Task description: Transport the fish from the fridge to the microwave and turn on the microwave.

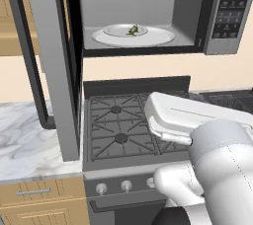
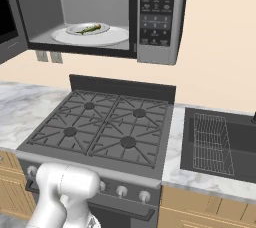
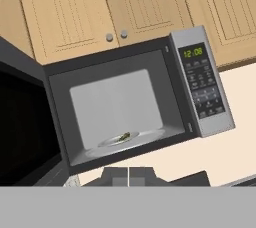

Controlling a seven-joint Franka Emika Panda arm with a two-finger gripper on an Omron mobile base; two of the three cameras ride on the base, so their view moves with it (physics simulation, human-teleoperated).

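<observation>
The pincer (image 3: 128,176) sits closest to the lens in the hand view, at 6 o'clock, its two dark tips pressed together with nothing between them. Beyond it the microwave (image 3: 135,107) hangs under pale wooden wall cabinets (image 3: 110,7), its door (image 3: 25,127) swung wide open toward 9 o'clock. A green clock readout glows at the top of the button panel (image 3: 202,82), which lies at 3 o'clock of the cavity.

Inside the cavity a white turntable plate (image 1: 158,37) carries a smaller plate (image 1: 118,30), and the fish (image 1: 133,30) lies on that smaller plate, slender and dark green. From the right base view the fish (image 2: 90,29) rests lengthwise across the small plate, at 9 o'clock of the button panel.

Below the microwave stands a gas stove (image 2: 105,132) with dark grates and a row of round knobs (image 2: 121,191) along its front edge. Marble bench (image 1: 24,145) runs at 9 o'clock of the stove. At 3 o'clock of the stove, in the right base view, a dark sink (image 2: 220,142) holds a wire rack (image 2: 212,144).
</observation>
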